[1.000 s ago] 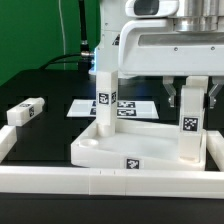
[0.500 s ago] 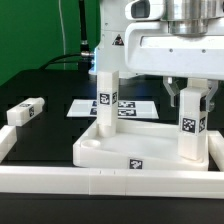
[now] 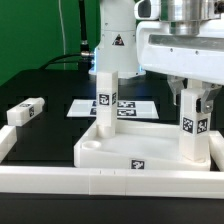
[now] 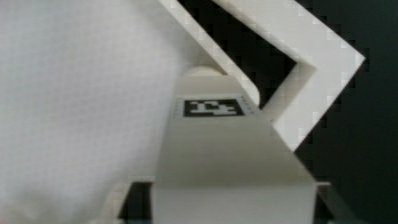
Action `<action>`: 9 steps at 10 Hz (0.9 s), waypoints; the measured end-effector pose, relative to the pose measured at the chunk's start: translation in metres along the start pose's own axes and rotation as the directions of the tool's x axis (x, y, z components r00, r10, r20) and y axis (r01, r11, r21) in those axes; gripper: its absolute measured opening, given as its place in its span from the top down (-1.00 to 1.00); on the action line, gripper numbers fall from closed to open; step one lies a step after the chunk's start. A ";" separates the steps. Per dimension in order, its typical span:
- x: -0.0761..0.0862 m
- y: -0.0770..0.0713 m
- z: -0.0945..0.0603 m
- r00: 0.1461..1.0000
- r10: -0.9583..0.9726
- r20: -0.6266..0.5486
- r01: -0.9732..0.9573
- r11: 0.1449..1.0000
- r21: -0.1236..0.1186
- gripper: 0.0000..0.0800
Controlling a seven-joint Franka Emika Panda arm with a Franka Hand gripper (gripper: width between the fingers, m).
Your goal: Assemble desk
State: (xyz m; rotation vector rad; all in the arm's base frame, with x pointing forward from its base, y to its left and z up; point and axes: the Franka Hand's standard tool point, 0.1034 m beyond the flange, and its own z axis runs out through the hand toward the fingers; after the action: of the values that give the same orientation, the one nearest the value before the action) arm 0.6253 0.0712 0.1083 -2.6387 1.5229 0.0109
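Exterior view: the gripper [image 3: 193, 98] is clamped on the top of the held leg [image 3: 190, 138], which stands upright in the tabletop [image 3: 110, 152] at its corner on the exterior view's right. A second leg [image 3: 104, 98] stands in a far corner. A loose leg [image 3: 25, 112] lies outside the tray, well apart. Wrist view just shows the held leg [image 4: 222, 150] between the fingers, with the tabletop [image 4: 71, 90] below it.
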 end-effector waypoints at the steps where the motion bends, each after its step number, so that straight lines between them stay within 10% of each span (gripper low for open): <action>1: -0.001 0.000 0.000 0.999 0.040 0.001 -0.040 0.999 0.000 0.27; 2: -0.001 0.000 0.001 1.000 0.024 0.001 -0.024 1.000 0.000 0.27; 4: -0.005 -0.001 0.002 1.000 -0.023 0.003 0.023 1.000 -0.004 -0.53; 9: -0.015 -0.004 0.003 0.898 -0.439 0.005 0.439 0.898 -0.008 -0.62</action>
State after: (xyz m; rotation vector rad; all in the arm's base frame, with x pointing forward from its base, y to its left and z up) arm 0.6212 0.0867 0.1067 -2.9208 0.8904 -0.0120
